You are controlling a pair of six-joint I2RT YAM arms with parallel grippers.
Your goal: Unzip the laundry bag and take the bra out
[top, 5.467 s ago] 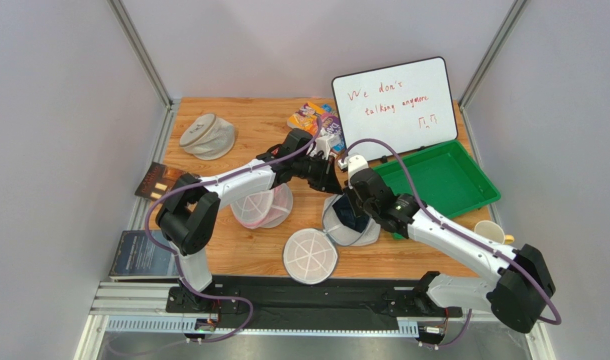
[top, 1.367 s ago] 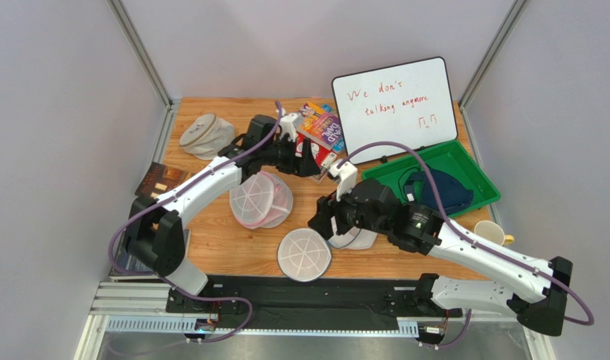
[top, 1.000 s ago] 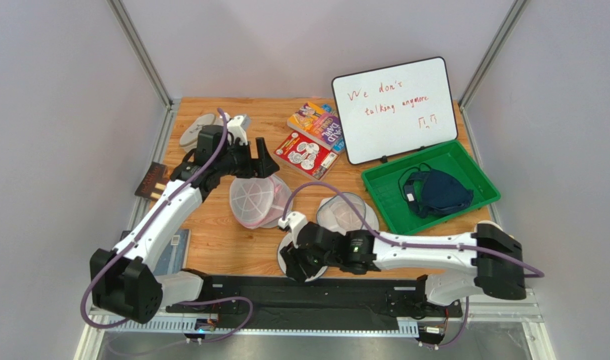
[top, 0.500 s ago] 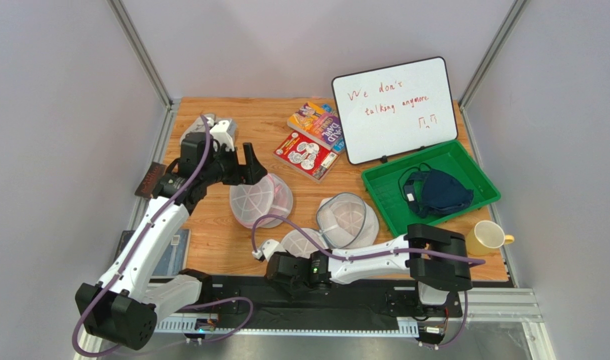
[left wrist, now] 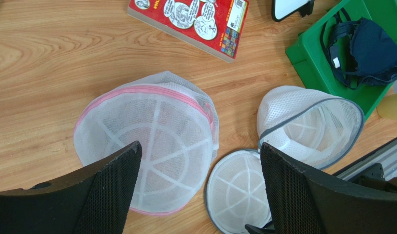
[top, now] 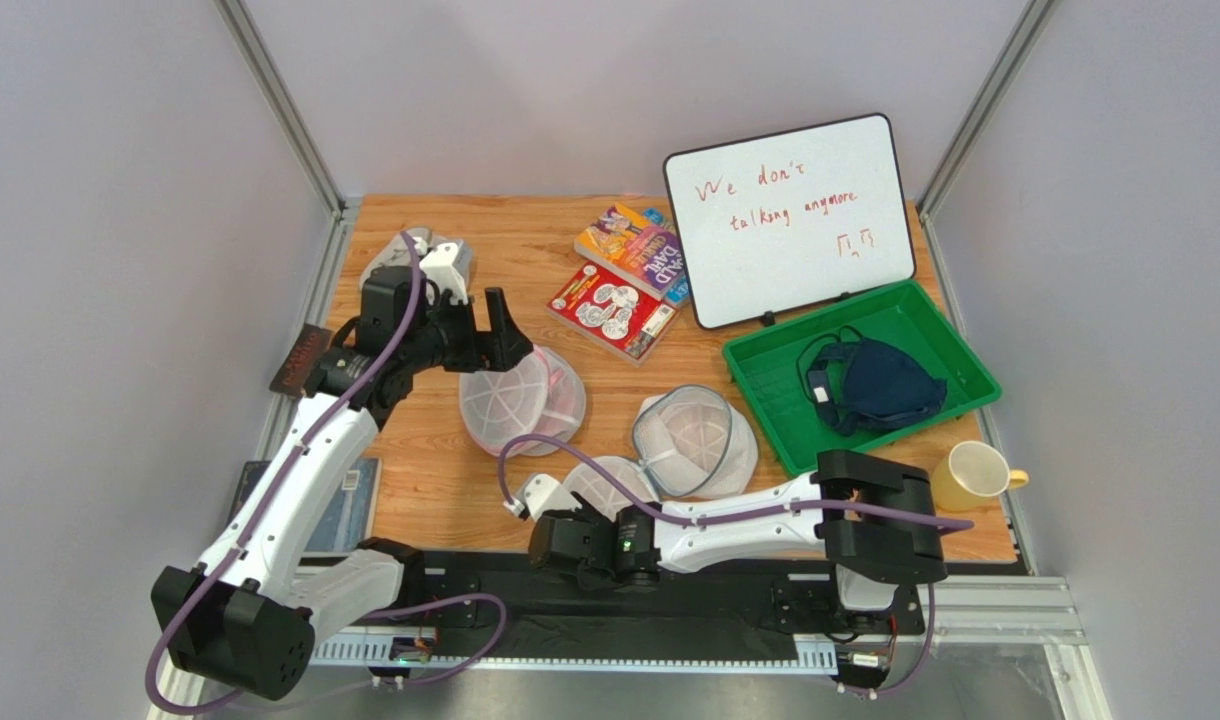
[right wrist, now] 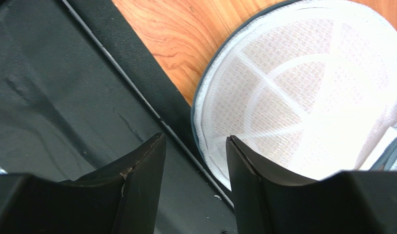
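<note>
Reading the overhead view, I judge the task essentially done. The bag lies near the middle of the table with its grey-blue zipper rim open and its mouth gaping. The left wrist view looks into that mouth and shows only white mesh and spokes. The lid lies flat on the wood, touching the bag's near-left side; I cannot tell whether it is attached there. The bra is outside the bag, heaped in the tray to the right, straps tangled on top, well apart from both arms. The left gripper hangs above the pink bag with its fingers spread wide and nothing between them. The right gripper is low at the near edge, over the border between the rail and the wood. Its fingers are parted by a narrow gap with nothing between them, and the lid is just beside its right finger. The step in hand is, in my judgement, parking the arms, not handling. The next move calls for little: bring both arms to rest with fingers empty. Route the right wrist clear of the lid so that the mesh is not snagged or dragged. Route the left arm clear of the pink bag. No further contact with the bag or the bra should be required.
</note>
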